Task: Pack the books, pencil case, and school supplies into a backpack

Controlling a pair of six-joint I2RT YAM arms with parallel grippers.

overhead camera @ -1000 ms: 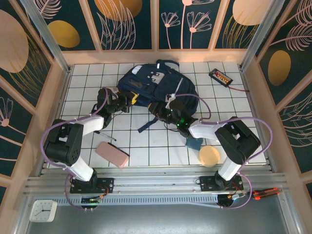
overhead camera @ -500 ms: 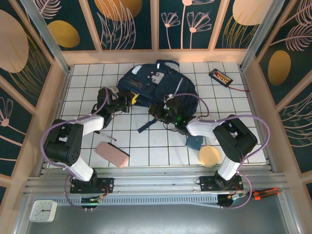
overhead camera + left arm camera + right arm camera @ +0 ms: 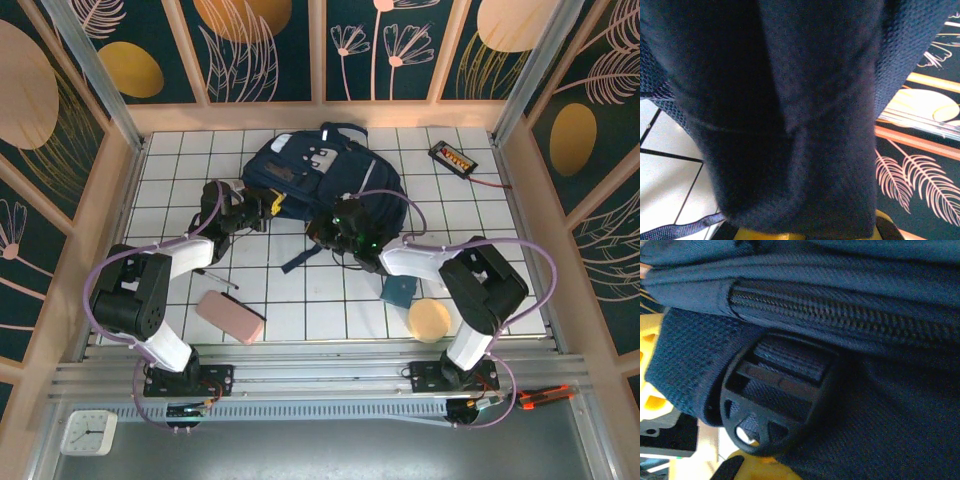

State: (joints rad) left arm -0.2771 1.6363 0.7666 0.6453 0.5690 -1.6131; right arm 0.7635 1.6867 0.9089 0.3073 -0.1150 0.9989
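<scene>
Navy backpack (image 3: 320, 170), left tool (image 3: 262, 207) and right tool (image 3: 322, 232) clamping it, buckle (image 3: 775, 390) close-up wristside

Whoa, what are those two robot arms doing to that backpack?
Both arms are working at the navy backpack. The left gripper is shut on fabric at its left side. The right gripper is shut at its near edge, seemingly on the strap by a buckle. The pink pencil case, black pen and teal pad lie on the tiled table, not yet packed.
</scene>
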